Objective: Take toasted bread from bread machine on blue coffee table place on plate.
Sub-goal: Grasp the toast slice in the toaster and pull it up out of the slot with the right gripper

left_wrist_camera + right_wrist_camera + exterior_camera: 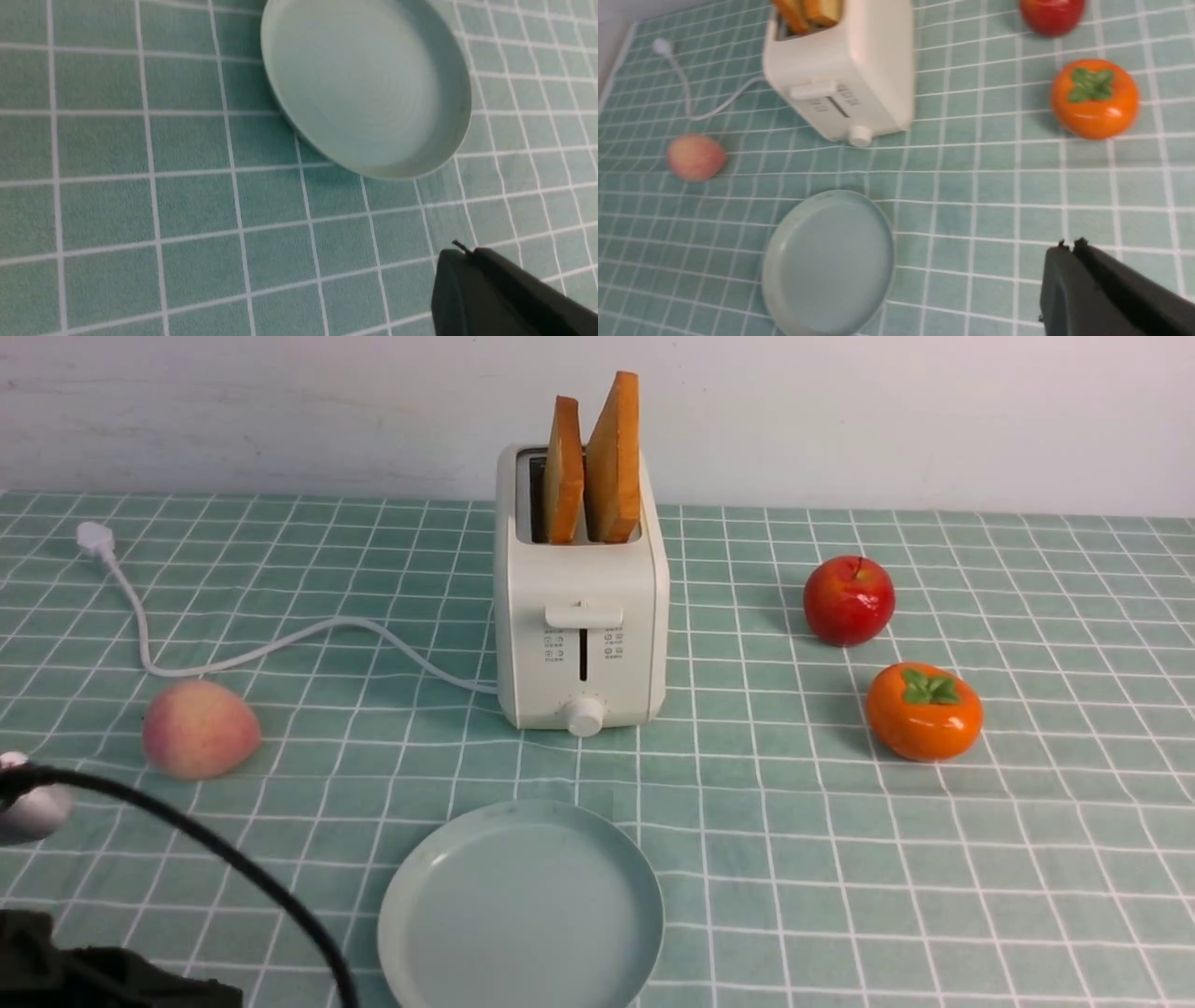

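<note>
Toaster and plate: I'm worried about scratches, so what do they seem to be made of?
Toaster: probably hard plastic, smooth and satiny, judging by its even cream-white shell and soft sheen. Plate: perhaps glazed ceramic, though plastic is possible; its pale, uniform face has a small highlight near the rim.

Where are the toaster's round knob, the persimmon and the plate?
Round knob [585, 717]: front view, its front face.
Persimmon [1104, 114]: right wrist view, its orange side.
Plate [523, 905]: front view, its bare middle.
</note>
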Available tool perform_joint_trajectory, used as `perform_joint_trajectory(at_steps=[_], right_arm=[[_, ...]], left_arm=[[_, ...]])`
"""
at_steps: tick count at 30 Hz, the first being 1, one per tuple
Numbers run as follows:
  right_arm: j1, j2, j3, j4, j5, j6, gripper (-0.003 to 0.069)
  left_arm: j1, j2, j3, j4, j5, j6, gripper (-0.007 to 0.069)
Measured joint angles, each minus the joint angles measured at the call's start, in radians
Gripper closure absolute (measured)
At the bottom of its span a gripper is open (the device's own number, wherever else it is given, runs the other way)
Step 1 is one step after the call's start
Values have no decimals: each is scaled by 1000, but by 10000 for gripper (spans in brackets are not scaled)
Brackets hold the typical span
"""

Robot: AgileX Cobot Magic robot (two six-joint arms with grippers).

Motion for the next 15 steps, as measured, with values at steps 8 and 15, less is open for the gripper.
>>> perform_joint_trajectory(at_steps=[8,15], right_arm=[[212,468,-377,-33,-17,6,651],[376,934,-912,-228,104,140,522]], left_arm=[[0,47,-13,23,-5,23,638],[0,-23,-19,46,-6,26,638]])
